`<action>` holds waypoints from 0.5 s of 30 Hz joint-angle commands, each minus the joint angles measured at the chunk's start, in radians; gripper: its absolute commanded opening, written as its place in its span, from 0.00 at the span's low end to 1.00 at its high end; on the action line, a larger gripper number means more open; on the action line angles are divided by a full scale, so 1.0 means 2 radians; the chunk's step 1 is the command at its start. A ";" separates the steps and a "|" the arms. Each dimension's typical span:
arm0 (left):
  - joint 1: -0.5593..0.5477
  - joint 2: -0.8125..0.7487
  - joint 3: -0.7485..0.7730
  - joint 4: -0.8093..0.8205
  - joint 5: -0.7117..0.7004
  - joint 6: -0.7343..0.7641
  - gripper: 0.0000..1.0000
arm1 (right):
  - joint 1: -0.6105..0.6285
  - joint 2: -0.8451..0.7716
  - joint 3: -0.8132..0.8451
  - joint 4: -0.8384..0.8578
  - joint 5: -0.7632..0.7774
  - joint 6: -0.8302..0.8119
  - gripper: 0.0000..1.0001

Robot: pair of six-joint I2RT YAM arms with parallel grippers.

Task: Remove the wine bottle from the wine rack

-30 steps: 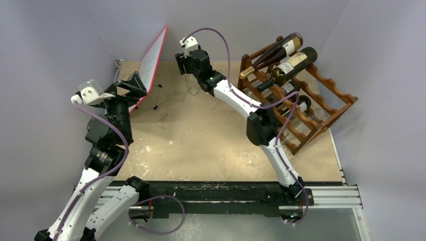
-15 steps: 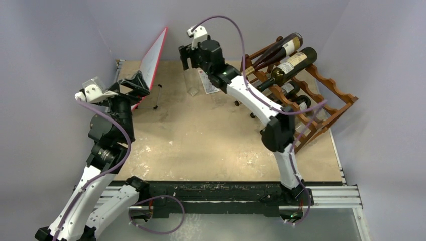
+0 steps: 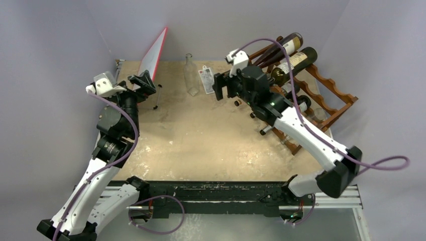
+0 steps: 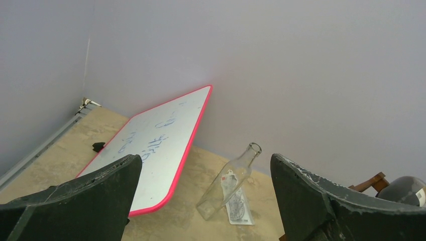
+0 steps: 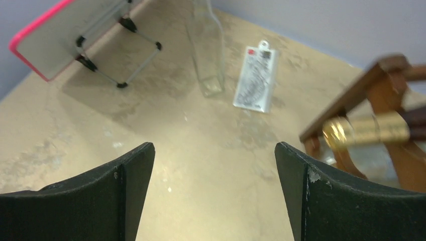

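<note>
The dark reddish-brown wine rack point(image 3: 329, 103) stands at the back right. Two dark wine bottles point(image 3: 294, 59) lie on its top tier, necks pointing left, and more lie in lower tiers. My right gripper point(image 3: 220, 86) is open and empty, hovering just left of the rack. In the right wrist view, open jaws point(image 5: 213, 155) frame bare table; a gold-foiled bottle neck point(image 5: 366, 131) and a rack post point(image 5: 351, 93) lie to the right. My left gripper point(image 3: 142, 80) is open and empty at the back left, as the left wrist view point(image 4: 205, 159) shows.
A clear empty glass bottle point(image 3: 190, 75) stands at the back centre, with a white card point(image 3: 207, 79) beside it. A red-framed whiteboard point(image 3: 153, 52) leans on its stand at the back left. Grey walls enclose the table on three sides.
My right gripper has left the clear bottle, risen, and swung right and nearer, toward the rack. The clear bottle now stands alone. My left gripper has shifted slightly right.
</note>
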State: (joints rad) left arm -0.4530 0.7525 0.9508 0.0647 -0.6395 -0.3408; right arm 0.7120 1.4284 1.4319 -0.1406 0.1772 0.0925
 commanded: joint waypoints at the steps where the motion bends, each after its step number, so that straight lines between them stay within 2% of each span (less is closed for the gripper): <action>1: -0.002 0.005 0.002 0.012 0.015 -0.006 1.00 | -0.002 -0.088 -0.016 -0.042 0.064 0.009 0.93; 4: -0.003 0.009 0.003 0.012 0.016 -0.008 1.00 | -0.005 -0.124 -0.013 -0.056 0.117 0.006 0.99; 7: -0.004 0.013 0.002 0.011 0.015 -0.007 1.00 | -0.031 -0.144 -0.003 -0.071 0.136 0.011 1.00; 11: -0.007 0.020 0.004 0.008 0.009 -0.003 1.00 | -0.127 -0.150 0.013 -0.098 0.109 0.044 1.00; 15: -0.008 0.026 0.004 0.007 0.009 -0.003 1.00 | -0.221 -0.142 0.026 -0.132 0.147 0.116 1.00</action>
State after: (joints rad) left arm -0.4629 0.7975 0.9508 0.0597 -0.6258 -0.3481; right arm 0.4057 1.1282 1.4364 -0.3214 0.3882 0.1741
